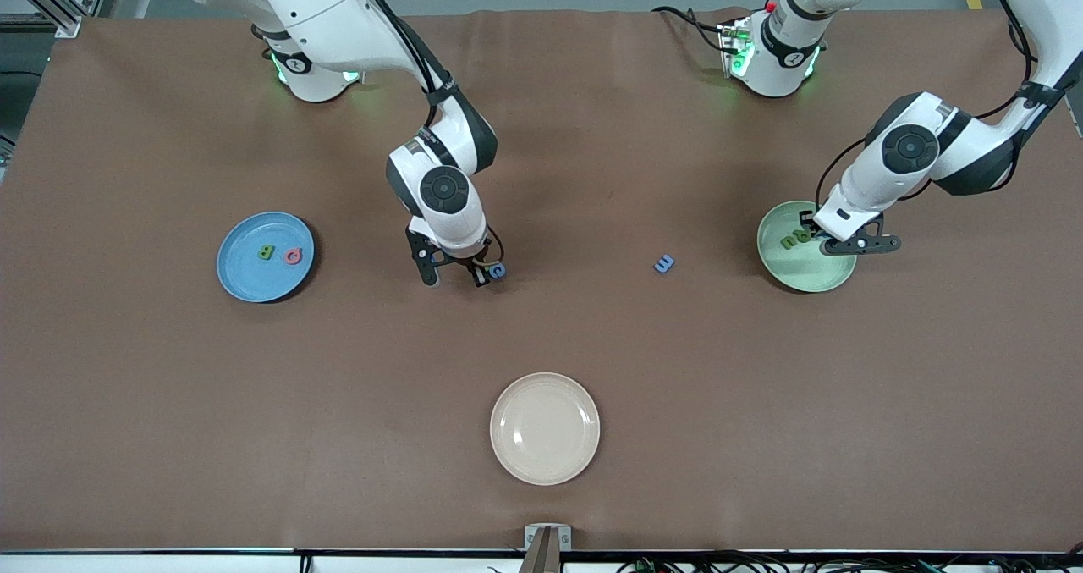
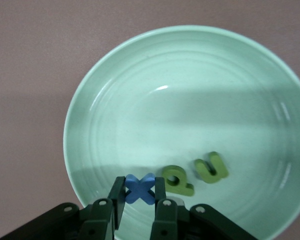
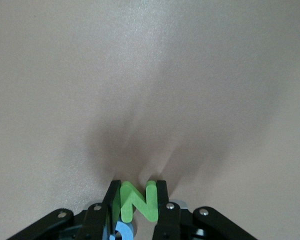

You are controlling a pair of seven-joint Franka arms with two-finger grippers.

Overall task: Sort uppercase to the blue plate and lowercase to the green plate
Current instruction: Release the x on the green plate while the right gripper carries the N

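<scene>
So right now both arms are busy at once. Right pincer (image 3: pixel 137 200) is down at the table mid-way along, clamped on the green N (image 3: pixel 138 201), holding it flat between the fingers, which makes sense for a flat little piece. The blue C/G (image 1: pixel 497 271) sits on the table touching or right beside that grip, so it might get nudged when the N lifts, I'd guess. The N belongs on the blue plate (image 1: pixel 241 281) toward the right arm's end, where the green B (image 1: pixel 266 253) and pink-red Q (image 1: pixel 293 256) already lie.

Left pincer (image 2: pixel 140 190) hangs over the green plate (image 2: pixel 115 100), closed on the blue x (image 2: pixel 140 188), looks like it's about to drop it in. Green p (image 2: pixel 178 181) and green u (image 2: pixel 210 168) are already in that plate, side by side.

Blue m (image 1: pixel 664 263) is alone on the table between the two arms, not sorted yet. Cream plate (image 1: pixel 545 428) nearer the camera holds nothing
</scene>
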